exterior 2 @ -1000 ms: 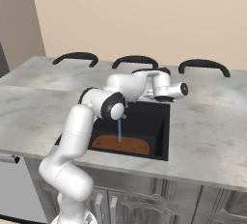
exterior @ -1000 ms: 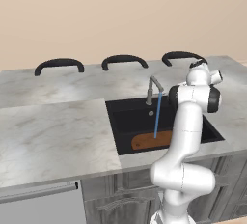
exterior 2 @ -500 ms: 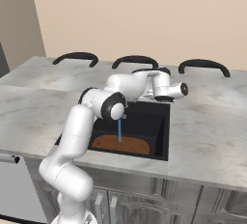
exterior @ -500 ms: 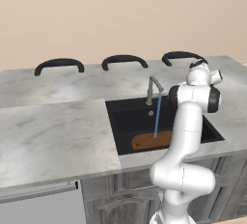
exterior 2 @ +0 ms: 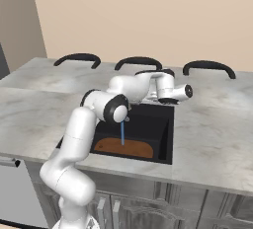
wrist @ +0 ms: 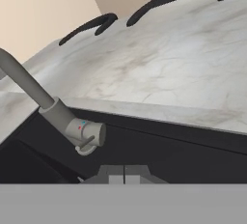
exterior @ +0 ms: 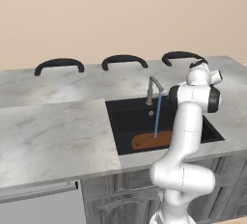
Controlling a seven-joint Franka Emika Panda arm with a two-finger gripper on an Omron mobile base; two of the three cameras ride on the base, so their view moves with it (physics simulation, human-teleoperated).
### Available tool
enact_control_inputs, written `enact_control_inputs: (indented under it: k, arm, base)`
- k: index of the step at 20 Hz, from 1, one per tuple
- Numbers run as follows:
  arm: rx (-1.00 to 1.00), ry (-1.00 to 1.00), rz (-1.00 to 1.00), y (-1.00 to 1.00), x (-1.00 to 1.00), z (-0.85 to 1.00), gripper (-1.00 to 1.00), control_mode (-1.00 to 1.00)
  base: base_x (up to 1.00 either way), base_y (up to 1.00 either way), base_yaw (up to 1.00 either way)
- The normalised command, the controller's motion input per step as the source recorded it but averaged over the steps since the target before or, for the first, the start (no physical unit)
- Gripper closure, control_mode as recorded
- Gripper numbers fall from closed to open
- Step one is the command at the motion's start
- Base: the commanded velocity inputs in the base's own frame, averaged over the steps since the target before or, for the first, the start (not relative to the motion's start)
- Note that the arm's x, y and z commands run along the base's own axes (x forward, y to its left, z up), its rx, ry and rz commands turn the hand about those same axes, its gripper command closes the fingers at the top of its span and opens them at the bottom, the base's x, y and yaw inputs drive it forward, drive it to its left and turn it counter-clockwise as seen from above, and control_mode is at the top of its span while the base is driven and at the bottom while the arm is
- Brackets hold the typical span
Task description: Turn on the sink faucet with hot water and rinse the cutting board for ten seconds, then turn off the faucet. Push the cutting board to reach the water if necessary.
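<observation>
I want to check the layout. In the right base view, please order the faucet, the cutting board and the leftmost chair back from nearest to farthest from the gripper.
1. Faucet, just left of the gripper.
2. Cutting board, lower in the sink.
3. Leftmost chair back, far left behind the counter.

The sink faucet [exterior: 153, 91] stands at the back rim of the sink [exterior: 126, 119], its spout reaching out over the basin, with the water [exterior: 157, 115] falling straight onto the cutting board [exterior: 150, 140] at the front wall. The basin's left half lies open. The counter [exterior: 53, 131] to the left is bare; chair backs [exterior: 124, 61] line its far edge.
</observation>
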Motion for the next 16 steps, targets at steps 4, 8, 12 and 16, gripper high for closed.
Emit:
enact_control_inputs:
  k: [4, 8, 12, 16]
  arm:
    - [0.0, 0.0, 0.0, 0.0, 0.0, 0.0, 1.0, -1.0]
    - [0.0, 0.0, 0.0, 0.0, 0.0, 0.0, 1.0, -1.0]
    - [0.0, 0.0, 0.0, 0.0, 0.0, 0.0, 1.0, -1.0]
    - [0.0, 0.0, 0.0, 0.0, 0.0, 0.0, 1.0, -1.0]
  base:
    - [0.0, 0.0, 0.0]
    - [0.0, 0.0, 0.0]
    - [0.0, 0.0, 0.0]
    - [0.0, 0.0, 0.0]
